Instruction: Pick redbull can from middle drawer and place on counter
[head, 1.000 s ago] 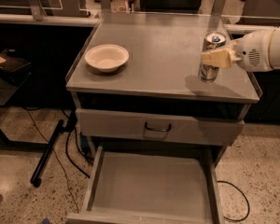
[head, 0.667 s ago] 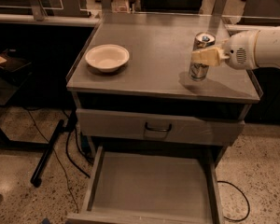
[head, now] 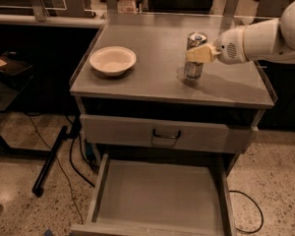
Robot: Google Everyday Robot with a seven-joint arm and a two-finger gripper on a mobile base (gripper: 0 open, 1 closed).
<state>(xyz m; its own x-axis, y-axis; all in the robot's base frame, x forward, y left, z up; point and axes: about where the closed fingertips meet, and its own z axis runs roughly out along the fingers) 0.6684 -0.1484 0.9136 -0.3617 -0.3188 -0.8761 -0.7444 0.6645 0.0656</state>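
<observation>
Clamping the redbull can at its upper wall with the gripper, upright right of centre just above the counter, well apart from the open middle drawer. Probably light, slick, thin-walled: hold mid-body, squeeze gently

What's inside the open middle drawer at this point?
Only the middle drawer floor shows, bare and grey. Its rear is covered by the closed drawer front above, and its front edge is cut off. The redbull can is just above the counter, with the gripper closed around it.
</observation>
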